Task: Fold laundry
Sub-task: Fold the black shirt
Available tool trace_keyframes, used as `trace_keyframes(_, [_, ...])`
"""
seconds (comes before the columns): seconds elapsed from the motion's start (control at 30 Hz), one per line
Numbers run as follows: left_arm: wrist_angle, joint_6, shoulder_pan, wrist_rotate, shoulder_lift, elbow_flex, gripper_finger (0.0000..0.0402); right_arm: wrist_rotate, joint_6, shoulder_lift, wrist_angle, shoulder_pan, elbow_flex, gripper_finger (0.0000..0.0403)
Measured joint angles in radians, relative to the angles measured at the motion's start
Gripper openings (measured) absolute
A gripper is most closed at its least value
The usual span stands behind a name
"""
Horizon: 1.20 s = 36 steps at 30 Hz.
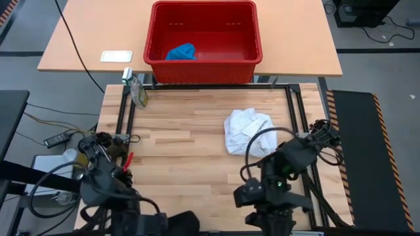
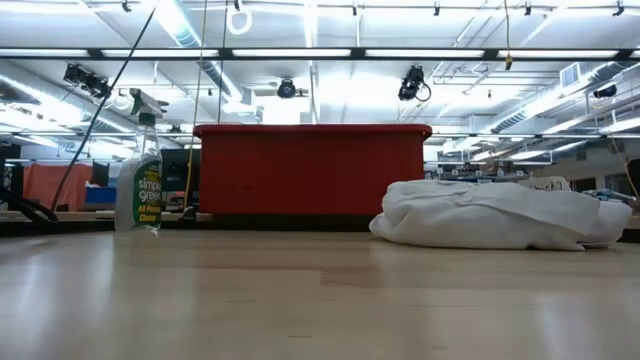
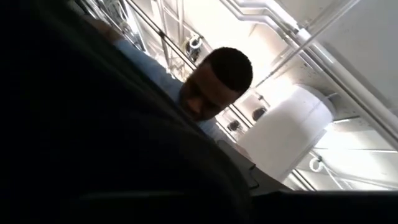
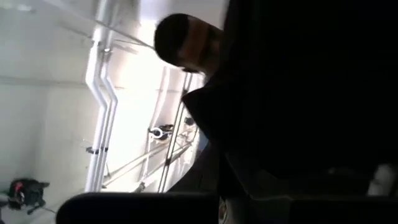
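Observation:
The black garment (image 3: 93,137) (image 4: 311,112) hangs as dark cloth close in front of both wrist cameras and hides the fingers. My left arm (image 1: 108,187) is raised at the table's near left and my right arm (image 1: 285,164) at its near right, both grippers shut. A dark heap (image 1: 177,224) shows between the arms at the near edge. The white garment (image 1: 246,131) (image 2: 500,215) lies crumpled on the tabletop, right of the middle. The blue garment (image 1: 180,52) lies inside the red basket (image 1: 200,71). My left gripper is shut on the black garment, but the cloth itself covers the place of contact, so the part it holds cannot be told. The cloth hangs slack past the camera. My right gripper is shut on the black garment too. Here also the hanging cloth hides the fingers and the part held.
The red basket (image 2: 310,170) stands on a tan table beyond the far edge. A spray bottle (image 1: 136,88) (image 2: 138,180) stands at the far left corner. A person's head (image 3: 217,81) (image 4: 183,40) shows in both wrist views. Bare wood lies between the arms and the white garment.

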Motion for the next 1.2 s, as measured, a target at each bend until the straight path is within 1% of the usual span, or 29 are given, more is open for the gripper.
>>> trace_keyframes(0.07, [0.006,-0.013,0.005,0.008,0.0,0.0,0.0,-0.007,0.025,0.0,-0.016,0.004,-0.012,0.0011])
trace_keyframes(0.17, [0.005,-0.028,-0.001,0.009,0.003,0.0,0.0,0.011,0.026,0.0,-0.011,0.009,-0.033,0.0011])
trace_keyframes(0.37, [-0.008,-0.069,-0.047,0.035,0.042,0.0,0.0,0.158,-0.028,-0.001,-0.016,0.054,-0.097,0.0011])
trace_keyframes(0.5, [0.007,-0.166,-0.077,0.041,0.081,0.002,0.0,0.253,-0.027,0.017,-0.002,0.116,-0.117,0.0011])
trace_keyframes(0.6, [0.062,-0.253,-0.102,0.03,0.129,0.002,0.0,0.268,0.029,0.064,0.109,0.159,-0.117,0.0011])
trace_keyframes(0.67, [0.171,-0.306,-0.106,0.019,0.163,0.002,0.0,0.256,0.09,0.098,0.25,0.174,-0.119,0.0011])
trace_keyframes(0.7, [0.234,-0.329,-0.105,-0.003,0.174,0.002,0.0,0.244,0.121,0.108,0.327,0.175,-0.119,0.0011])
trace_keyframes(0.77, [0.359,-0.354,-0.105,-0.104,0.182,0.002,0.0,0.247,0.161,0.11,0.448,0.174,-0.116,0.0011])
trace_keyframes(0.8, [0.395,-0.355,-0.105,-0.148,0.181,0.002,0.0,0.248,0.168,0.105,0.47,0.172,-0.106,0.0011])
trace_keyframes(0.83, [0.398,-0.345,-0.104,-0.178,0.175,0.003,0.0,0.237,0.168,0.098,0.467,0.168,-0.098,0.0011])
trace_keyframes(0.93, [0.335,-0.281,-0.102,-0.213,0.161,0.003,0.0,0.141,0.147,0.079,0.425,0.146,-0.094,0.0011])
trace_keyframes(0.97, [0.313,-0.267,-0.094,-0.206,0.161,0.003,0.0,0.095,0.14,0.078,0.406,0.137,-0.094,0.0011])
trace_keyframes(1.03, [0.278,-0.257,-0.07,-0.152,0.161,0.003,0.0,-0.012,0.149,0.077,0.369,0.108,-0.094,0.0011])
trace_keyframes(1.07, [0.278,-0.265,-0.062,-0.121,0.161,0.003,0.0,-0.047,0.159,0.077,0.363,0.094,-0.094,0.0011])
trace_keyframes(1.17, [0.262,-0.312,-0.043,-0.047,0.152,0.003,0.0,-0.076,0.188,0.068,0.342,0.055,-0.092,0.0011])
trace_keyframes(1.2, [0.223,-0.3,-0.036,-0.023,0.142,0.003,0.0,-0.09,0.187,0.06,0.314,0.044,-0.092,0.001])
